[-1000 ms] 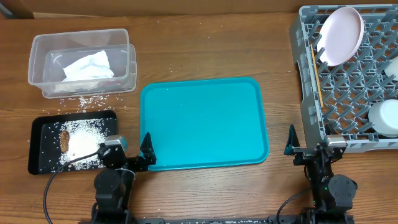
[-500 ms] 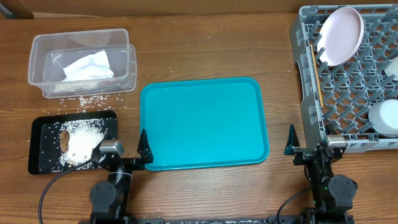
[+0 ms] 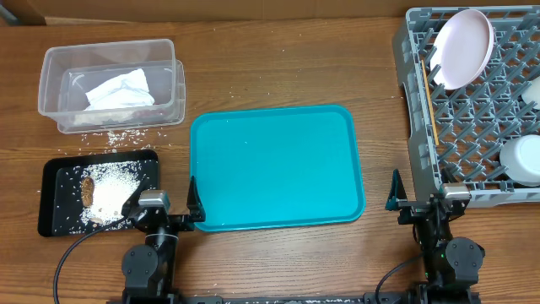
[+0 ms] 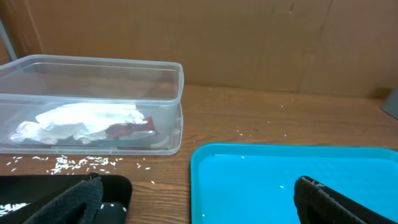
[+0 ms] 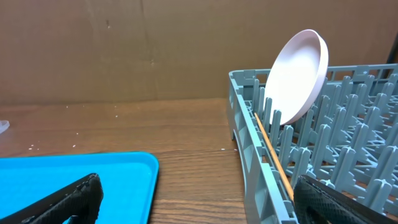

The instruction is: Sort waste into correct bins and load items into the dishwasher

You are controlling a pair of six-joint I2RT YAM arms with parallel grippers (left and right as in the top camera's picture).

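Nearly done, we judge: napkin [image 3: 118,89] binned, plate [image 3: 461,46] racked, stray rice [image 3: 110,135] at ten o'clock remains; left claw [image 3: 163,203], right claw [image 3: 419,203] released.

One tub [image 3: 110,45], one black tray [image 3: 57,182], one teal tray [image 3: 278,165], one rack [image 3: 414,127], one plate [image 3: 461,46]

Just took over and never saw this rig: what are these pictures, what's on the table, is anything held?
Two robot arms sit at a table. One picture is overhead; the others come from a camera on each wrist. The left end effector and right end effector are open, empty. A clear tub holds a napkin and red wrapper; a black tray holds rice and a brown lump. Right of a teal tray, the dish rack carries a plate, chopsticks and a bowl.
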